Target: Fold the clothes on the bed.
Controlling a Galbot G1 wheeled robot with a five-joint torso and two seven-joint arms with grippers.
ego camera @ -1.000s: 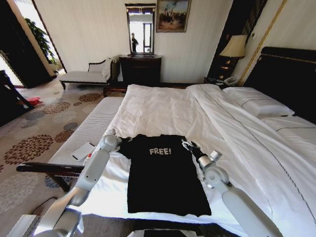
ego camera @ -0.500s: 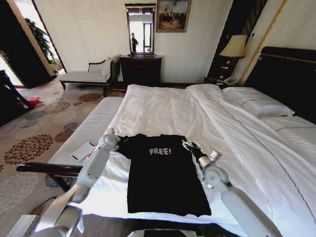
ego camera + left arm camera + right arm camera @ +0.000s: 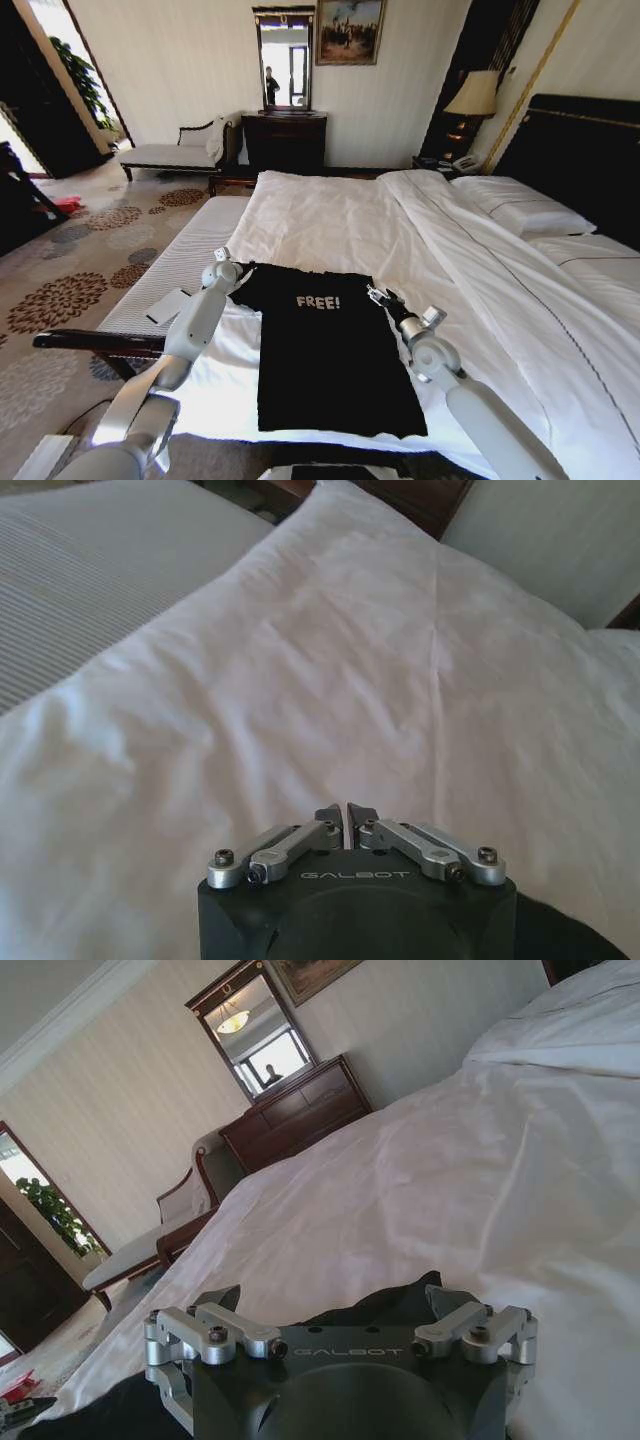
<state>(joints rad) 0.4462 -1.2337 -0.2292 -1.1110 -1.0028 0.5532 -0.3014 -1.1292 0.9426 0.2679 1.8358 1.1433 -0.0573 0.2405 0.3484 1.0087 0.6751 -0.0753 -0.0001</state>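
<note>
The clothes, a black T-shirt (image 3: 330, 350) with white "FREE!" lettering, lie flat on the white bed (image 3: 330, 215) near its foot. My left gripper (image 3: 222, 264) is at the shirt's left shoulder corner; in the left wrist view its fingertips (image 3: 345, 816) are pressed together, and the corner of the shirt stretches out toward it. My right gripper (image 3: 378, 296) rests at the right shoulder. In the right wrist view that gripper (image 3: 335, 1305) stands open, with black cloth (image 3: 400, 1305) between its spread fingers.
A pale upholstered bench (image 3: 175, 270) runs along the bed's left side with a white card (image 3: 168, 305) on it. Folded duvet and pillows (image 3: 520, 210) lie to the right, before the dark headboard (image 3: 585, 150). A dresser (image 3: 285, 140) and chaise lounge (image 3: 165, 155) stand beyond.
My left gripper has moved away from me and slightly left, drawing the shirt's left shoulder with it; the top edge is straighter and the lettering has shifted. The right gripper has barely moved.
</note>
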